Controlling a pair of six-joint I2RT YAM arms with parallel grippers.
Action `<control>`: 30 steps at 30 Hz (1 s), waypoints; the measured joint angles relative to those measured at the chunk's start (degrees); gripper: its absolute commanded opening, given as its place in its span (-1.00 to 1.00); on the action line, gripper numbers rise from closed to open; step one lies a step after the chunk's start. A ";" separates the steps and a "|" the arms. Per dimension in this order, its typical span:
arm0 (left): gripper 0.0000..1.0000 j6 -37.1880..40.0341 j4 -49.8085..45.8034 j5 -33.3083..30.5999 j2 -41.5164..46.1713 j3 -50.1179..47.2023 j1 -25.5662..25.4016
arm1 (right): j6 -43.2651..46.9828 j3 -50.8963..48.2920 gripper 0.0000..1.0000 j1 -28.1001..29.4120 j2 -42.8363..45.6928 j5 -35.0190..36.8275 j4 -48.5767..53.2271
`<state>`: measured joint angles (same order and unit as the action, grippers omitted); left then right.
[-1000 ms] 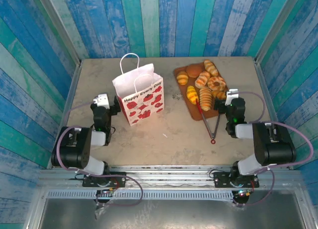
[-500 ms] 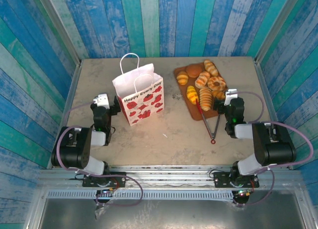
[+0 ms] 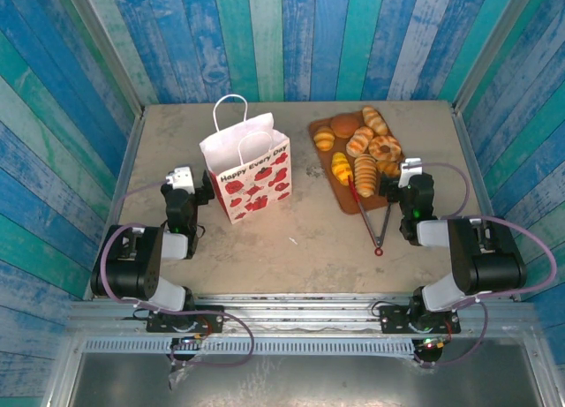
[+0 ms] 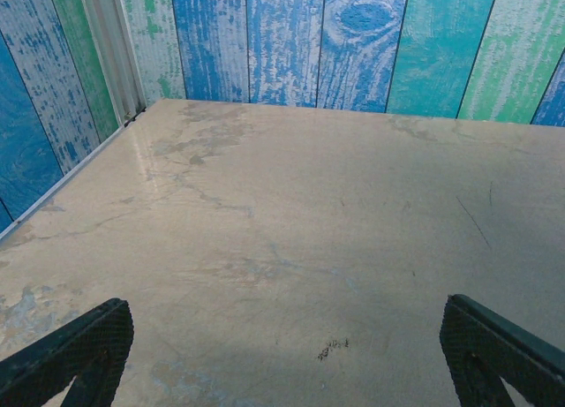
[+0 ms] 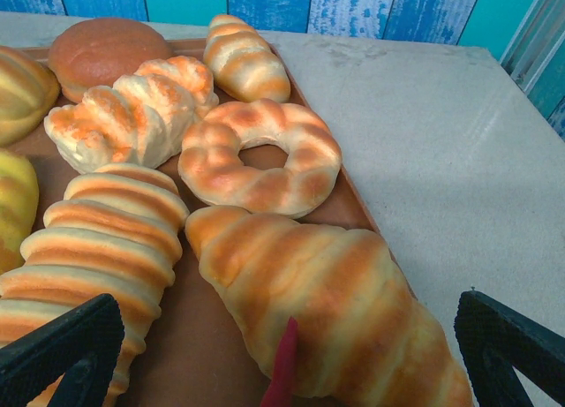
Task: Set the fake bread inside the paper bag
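The fake bread (image 3: pixel 357 151) lies as several golden pastries on a brown tray (image 3: pixel 320 126) at the back right. The white paper bag (image 3: pixel 249 170) with red prints stands upright left of centre, handles up. My right gripper (image 3: pixel 408 176) sits at the tray's near right corner. It is open (image 5: pixel 287 361), and a large croissant (image 5: pixel 335 305) lies just ahead between its fingers. Beyond the croissant are a ring-shaped bread (image 5: pixel 260 155) and a ridged roll (image 5: pixel 101 248). My left gripper (image 3: pixel 182 188) rests left of the bag, open (image 4: pixel 282 354) over bare tabletop.
Tongs lie across the front edge of the tray, their red tip (image 5: pixel 284 372) against the croissant. Blue-green plank walls (image 3: pixel 291 36) enclose the table on three sides. Bare tabletop (image 3: pixel 305 222) lies between bag and tray.
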<state>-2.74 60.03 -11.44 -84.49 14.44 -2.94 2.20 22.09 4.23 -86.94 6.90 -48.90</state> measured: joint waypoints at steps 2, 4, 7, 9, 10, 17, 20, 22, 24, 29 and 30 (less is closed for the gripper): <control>0.87 0.00 0.00 0.00 0.00 0.00 0.00 | 0.02 0.00 1.00 0.00 0.00 0.00 -0.02; 0.87 0.00 0.00 0.00 0.00 0.00 0.00 | 0.02 0.00 1.00 0.00 0.00 0.00 -0.02; 0.87 -0.31 0.11 -0.96 0.04 -0.04 0.00 | -0.04 0.07 1.00 0.00 0.15 0.52 0.39; 0.87 -1.07 0.11 -3.15 0.83 -0.57 0.00 | -0.59 0.83 1.00 -0.02 1.20 1.53 3.39; 0.87 -1.68 -0.81 -4.52 2.43 -1.18 0.00 | -0.98 1.38 1.00 -0.13 2.21 2.08 5.25; 0.87 -4.74 -12.39 -10.93 23.65 -1.51 0.00 | -8.48 4.83 1.00 -2.10 16.79 2.49 20.00; 0.87 -10.51 -21.75 -13.29 31.61 1.31 0.00 | -13.88 9.79 1.00 -2.12 20.79 1.79 30.40; 0.88 -16.11 -29.77 -13.60 35.45 4.52 0.00 | -17.79 13.75 1.00 -2.12 22.49 1.44 37.66; 0.88 -21.46 -36.83 -12.81 38.40 7.48 0.02 | -20.83 17.09 1.00 -2.12 23.80 0.72 44.48; 0.87 -32.00 -52.06 -6.91 45.81 9.84 0.02 | -26.16 20.26 1.00 -2.12 26.45 -4.11 59.10; 0.88 -33.11 -54.69 -5.60 46.75 9.81 0.02 | -26.64 20.24 1.00 -2.12 26.56 -5.14 61.42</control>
<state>-35.86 5.34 -17.04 -37.74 24.25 -2.92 -24.45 42.33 2.11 -60.38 1.76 12.51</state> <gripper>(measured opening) 0.937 0.999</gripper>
